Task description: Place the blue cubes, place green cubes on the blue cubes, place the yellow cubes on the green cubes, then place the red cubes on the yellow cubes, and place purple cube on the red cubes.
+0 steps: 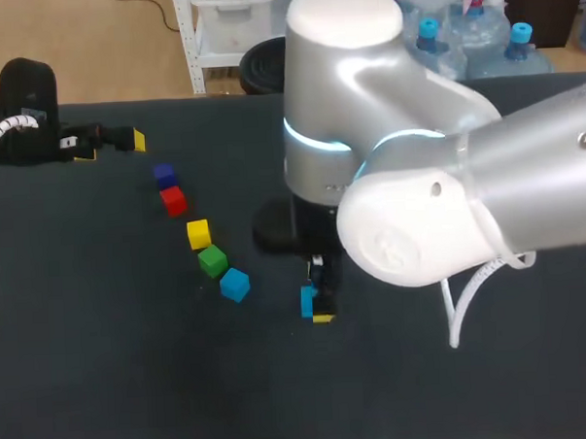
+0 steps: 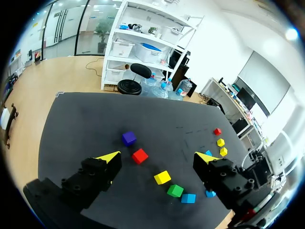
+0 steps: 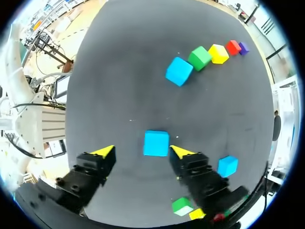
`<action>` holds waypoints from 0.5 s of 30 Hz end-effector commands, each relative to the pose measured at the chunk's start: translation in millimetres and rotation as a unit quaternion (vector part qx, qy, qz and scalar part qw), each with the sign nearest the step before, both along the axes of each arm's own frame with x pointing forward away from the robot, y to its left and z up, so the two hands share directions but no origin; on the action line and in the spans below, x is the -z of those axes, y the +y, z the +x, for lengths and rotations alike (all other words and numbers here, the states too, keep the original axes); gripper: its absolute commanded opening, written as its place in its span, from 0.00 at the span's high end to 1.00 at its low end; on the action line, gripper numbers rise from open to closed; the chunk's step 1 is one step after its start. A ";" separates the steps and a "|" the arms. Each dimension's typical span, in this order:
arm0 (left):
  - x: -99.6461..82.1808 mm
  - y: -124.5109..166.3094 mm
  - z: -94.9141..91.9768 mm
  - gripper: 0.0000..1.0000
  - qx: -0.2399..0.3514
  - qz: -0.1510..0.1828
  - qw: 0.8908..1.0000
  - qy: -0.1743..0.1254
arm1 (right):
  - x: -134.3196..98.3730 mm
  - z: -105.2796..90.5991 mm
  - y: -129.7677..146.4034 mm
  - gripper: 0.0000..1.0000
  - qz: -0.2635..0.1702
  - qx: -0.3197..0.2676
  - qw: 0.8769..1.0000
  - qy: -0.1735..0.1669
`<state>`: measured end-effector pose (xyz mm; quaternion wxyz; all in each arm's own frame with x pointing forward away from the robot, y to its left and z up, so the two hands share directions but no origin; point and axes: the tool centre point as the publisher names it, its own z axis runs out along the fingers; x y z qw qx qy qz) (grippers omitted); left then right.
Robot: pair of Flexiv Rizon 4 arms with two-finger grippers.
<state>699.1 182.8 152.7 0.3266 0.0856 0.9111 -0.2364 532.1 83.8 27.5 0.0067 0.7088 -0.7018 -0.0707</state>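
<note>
Five cubes lie in a diagonal row on the dark table: purple (image 1: 165,174), red (image 1: 173,199), yellow (image 1: 198,233), green (image 1: 213,261) and blue (image 1: 235,284). My right gripper (image 3: 142,151) points down at the table with its fingers open. A second blue cube (image 3: 156,143) rests on the table between them, close to one finger and clear of the other. In the head view this cube (image 1: 307,301) shows just beside the right gripper (image 1: 317,304). My left gripper (image 1: 112,148) hangs open and empty at the table's far left, well away from the row (image 2: 162,177).
More cubes lie by my right gripper: a blue one (image 3: 227,166), a green one (image 3: 182,206) and a yellow one (image 3: 196,213). The left wrist view also shows a red cube (image 2: 217,131) and two yellow cubes (image 2: 220,142) farther off. My right arm's bulk (image 1: 418,175) hides them from the head view.
</note>
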 end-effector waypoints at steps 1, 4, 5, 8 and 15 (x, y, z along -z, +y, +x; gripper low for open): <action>1.9 2.0 0.3 0.00 0.003 -0.005 1.000 -0.003 | 5.2 -8.0 -2.5 0.00 0.001 -0.001 1.000 -0.001; 1.9 2.0 0.3 0.00 0.003 -0.005 1.000 -0.003 | 12.5 -8.0 -1.4 0.00 0.006 0.001 1.000 0.013; 1.9 2.0 0.3 0.00 0.003 -0.005 1.000 -0.003 | 15.3 -7.6 -0.9 0.00 0.005 0.000 1.000 0.012; 1.9 2.0 0.3 0.00 0.003 -0.005 1.000 -0.003 | 20.2 -7.3 1.1 0.00 0.005 -0.003 1.000 0.013; 1.9 2.0 0.3 0.00 0.003 -0.005 1.000 -0.003 | 28.5 -0.3 3.4 0.00 0.001 -0.005 1.000 0.008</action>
